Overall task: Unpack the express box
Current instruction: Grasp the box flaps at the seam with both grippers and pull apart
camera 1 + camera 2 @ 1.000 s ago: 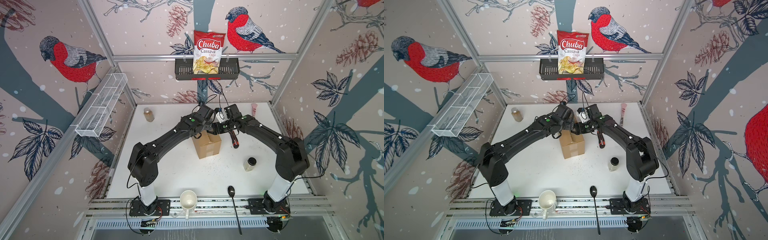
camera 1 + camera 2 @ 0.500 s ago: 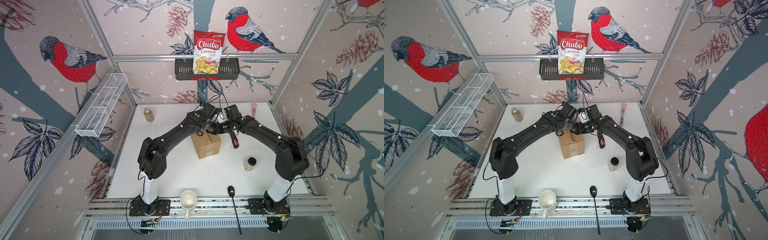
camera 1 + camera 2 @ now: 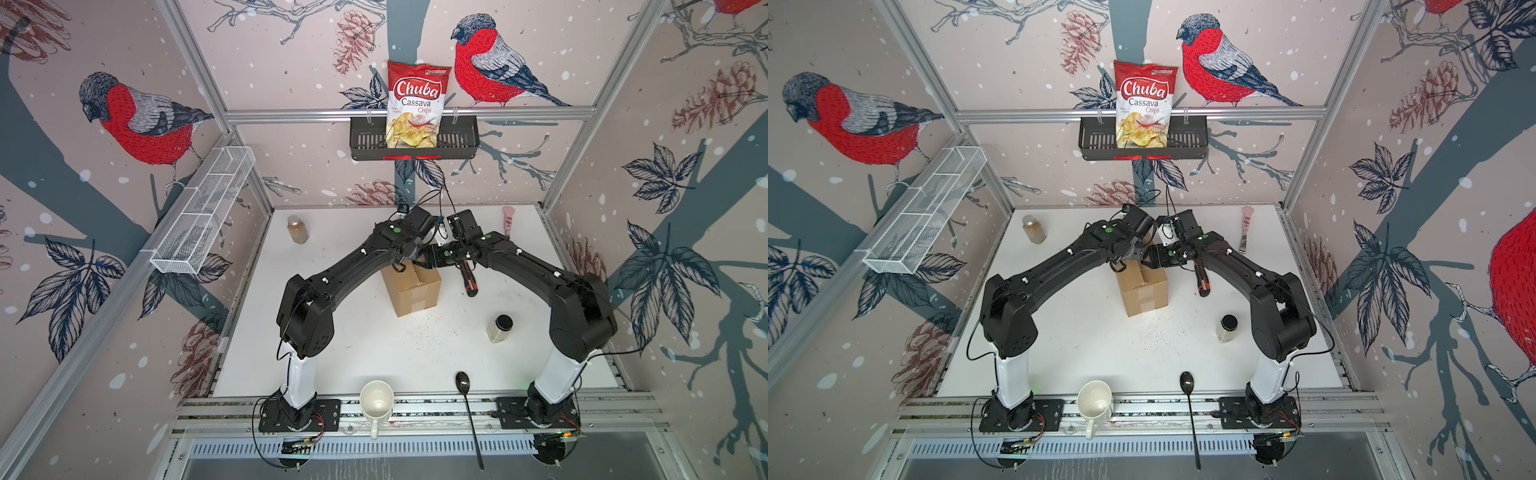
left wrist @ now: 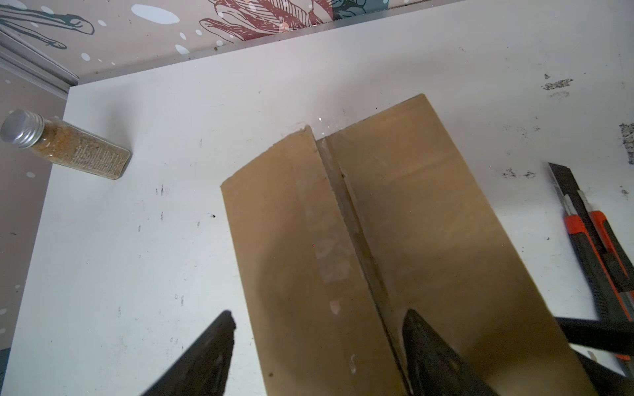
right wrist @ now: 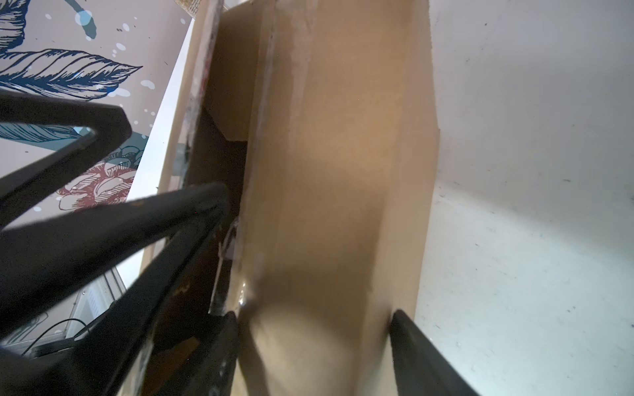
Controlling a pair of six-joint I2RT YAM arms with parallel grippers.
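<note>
Reading "Chuba Cassava Chips" on the red-and-white bag (image 3: 417,104) in the black basket (image 3: 457,143), upper centre in both top views. Finding the express box (image 3: 411,286) mid-frame on the white tabletop (image 3: 353,340), unprinted, with a parted top seam. Seeing the left gripper (image 4: 317,322) fingers spread astride one flap, the right gripper (image 5: 314,317) fingers spread across the other; failing to judge any squeeze. Making out only blurred print on the spice bottle (image 4: 79,151); losing the box interior to shadow.

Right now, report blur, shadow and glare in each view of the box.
Left wrist view: express box sharp, its near end shadowed by the left gripper. Right wrist view: box soft and close, bright patch on its flap. Both top views: evenly lit, sharp.
</note>
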